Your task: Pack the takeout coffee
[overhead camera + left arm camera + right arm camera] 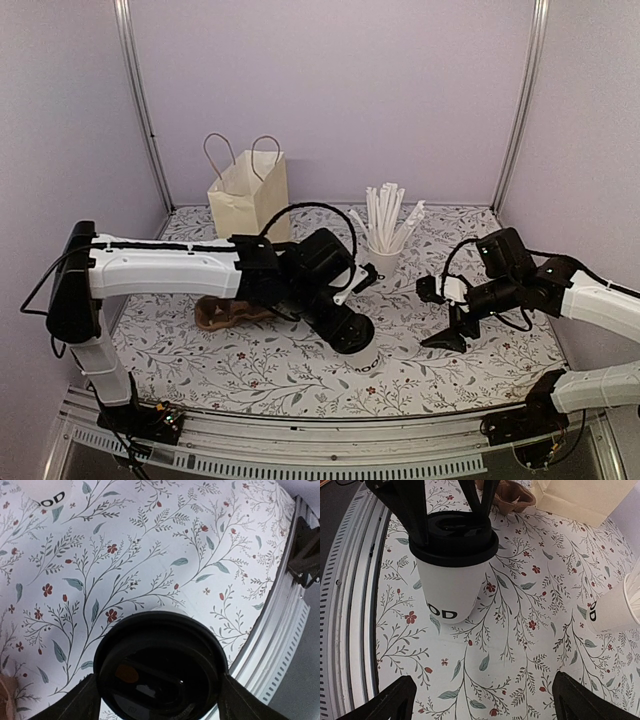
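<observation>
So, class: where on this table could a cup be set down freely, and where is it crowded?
Free: near-left, between brown carrier and front rail; back-right, beyond the straw cup. Crowded: centre, where the left gripper straddles the takeout coffee.

The left arm [160,270] and right arm [605,300] have white shells on their long links, black joints and black wrist housings behind the fingers [387,702], which are matte black tapering wedges, with thin black cables [312,208] looping back from each wrist.

The table [420,375] is free between the takeout coffee [366,366] and the right gripper [450,333]; the straw cup [384,262] stands behind this gap, and the left gripper [350,335] blocks the lid.
</observation>
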Motion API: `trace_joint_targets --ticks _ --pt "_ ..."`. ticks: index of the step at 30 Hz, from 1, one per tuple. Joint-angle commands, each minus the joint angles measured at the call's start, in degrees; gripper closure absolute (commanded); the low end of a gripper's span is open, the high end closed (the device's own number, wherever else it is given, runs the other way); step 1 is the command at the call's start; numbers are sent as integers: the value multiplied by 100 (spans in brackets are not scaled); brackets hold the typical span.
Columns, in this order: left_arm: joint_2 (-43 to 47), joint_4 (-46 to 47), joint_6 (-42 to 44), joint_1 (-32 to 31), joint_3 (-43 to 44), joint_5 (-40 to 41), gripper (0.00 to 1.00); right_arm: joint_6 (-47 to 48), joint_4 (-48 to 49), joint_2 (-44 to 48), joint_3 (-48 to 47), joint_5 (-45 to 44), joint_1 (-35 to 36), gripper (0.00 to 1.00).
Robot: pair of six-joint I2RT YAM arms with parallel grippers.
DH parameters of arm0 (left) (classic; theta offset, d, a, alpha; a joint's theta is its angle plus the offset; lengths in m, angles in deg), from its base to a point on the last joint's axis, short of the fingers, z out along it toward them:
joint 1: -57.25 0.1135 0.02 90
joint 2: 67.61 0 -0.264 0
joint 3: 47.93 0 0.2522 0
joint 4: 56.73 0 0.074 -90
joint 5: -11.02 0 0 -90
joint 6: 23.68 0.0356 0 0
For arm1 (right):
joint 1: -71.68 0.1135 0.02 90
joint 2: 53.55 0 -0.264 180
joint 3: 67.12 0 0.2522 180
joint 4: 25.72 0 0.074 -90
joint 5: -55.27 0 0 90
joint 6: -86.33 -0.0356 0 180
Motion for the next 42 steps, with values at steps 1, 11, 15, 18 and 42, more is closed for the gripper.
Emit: trace_joint_targets --ticks 1,11,15,18,42 --pt "-402 -764 212 -151 482 254 15 -102 -349 172 -136 32 -25 1" --pt "-194 -699 264 -201 846 257 0 -50 -671 -233 -581 435 -24 1" --pt "198 -378 346 -201 753 257 0 20 -814 -484 -963 657 -25 1" --pt "720 124 510 -153 186 627 0 61 -908 -741 -1281 875 25 3" --pt "3255 3148 1308 2418 -3350 -151 1 295 -1502 -3071 -3044 -308 1807 2"
